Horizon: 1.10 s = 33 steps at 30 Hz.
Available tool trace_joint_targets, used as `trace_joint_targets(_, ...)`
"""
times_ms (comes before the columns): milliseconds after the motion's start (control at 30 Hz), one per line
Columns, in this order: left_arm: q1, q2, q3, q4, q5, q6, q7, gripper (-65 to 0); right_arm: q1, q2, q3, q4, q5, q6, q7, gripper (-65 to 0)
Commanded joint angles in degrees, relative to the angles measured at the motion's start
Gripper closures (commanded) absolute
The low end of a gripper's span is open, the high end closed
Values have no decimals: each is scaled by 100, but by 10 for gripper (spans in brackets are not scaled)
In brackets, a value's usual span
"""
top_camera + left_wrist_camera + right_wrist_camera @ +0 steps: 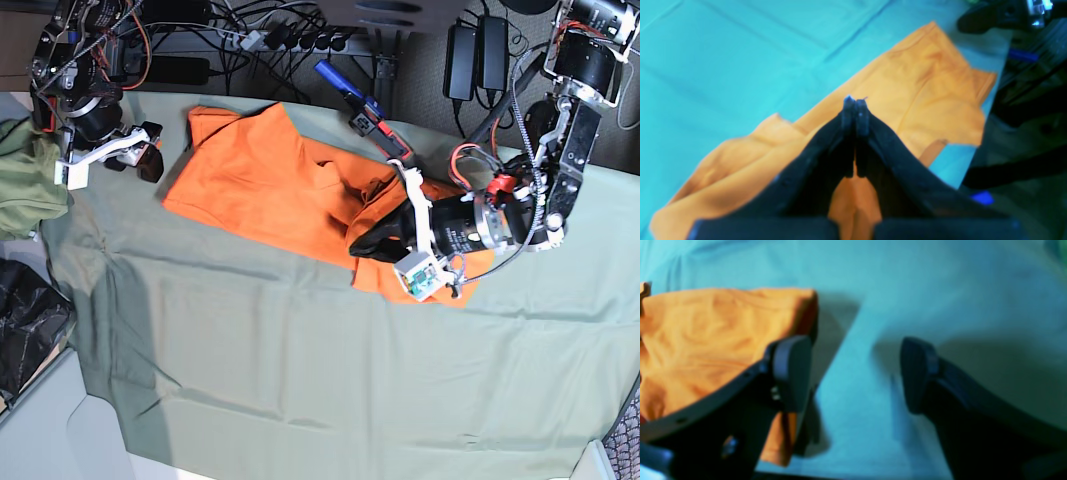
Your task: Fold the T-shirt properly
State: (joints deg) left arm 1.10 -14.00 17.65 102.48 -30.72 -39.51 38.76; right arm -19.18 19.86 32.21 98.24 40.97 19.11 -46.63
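The orange T-shirt point(270, 190) lies spread along the far side of the table, rumpled into a raised fold near its right end. My left gripper point(362, 246) hovers over that rumpled part. In the left wrist view its fingertips point(855, 101) are pressed together, shut, and the T-shirt point(927, 83) lies blurred below them; no cloth shows between the tips. My right gripper point(135, 162) stands open at the shirt's left end. In the right wrist view the gripper point(853, 373) has one finger point(791, 370) over the T-shirt's point(706, 340) edge and the other over bare table cloth.
A grey-green table cloth point(300, 370) covers the table. An olive-green bunched garment point(25, 185) sits at the left edge, with a black bag point(25, 325) below it. Cables, power bricks point(475, 50) and a blue tool point(350, 95) crowd the back edge.
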Motion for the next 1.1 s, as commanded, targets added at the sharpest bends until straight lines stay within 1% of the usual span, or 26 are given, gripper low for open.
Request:
trace_joint_targets(0,-79,-52,-17,109,-101,-49,-122,0,31,28,31,-20,216,286,63,-416)
trace_joint_targets(100,-79,-210,-17,109,-101,-49,-122,0,42,-203,28,-227,457,420,33,-416)
trace_joint_targets(233,-76,-291,-17,109,-101,-49,-120,0,37,-549,28,-411,761,619,-59,-416)
trace_joint_targets(333,-79,-317,-17,109,-98,-49,-120,0,26,-699,26,-431,946,713,-131,-416)
trace_joint_targets(433,-79,-317,-17,109,-101,-49,-118,0,26,-737,7,-428,1032,728,-160,-416)
trace_joint_targets(633,-76,-319,-17,109,-101,-49,-114,0,24,-732,2,-428,1333,841,-339,-416)
trace_joint_targets(700,-79,-319,-17,109,-101,-49,-68,0,24,-693,2,-426,1351,881,-372,-416)
trace_joint_targets(800,-76,-319,-17,122,-105,-49,-2,0,24,-516,4,-426,1366,881,-407,-416)
trace_joint_targets(867,-76,-319,-17,155,-120,-49,13,0,22,-358,2,-424,1464,970,-466,-416)
trace_joint_targets(1067,-76,-317,-15,184,-120,-49,13,0,-149,42,2,-404,1613,1014,-490,-416)
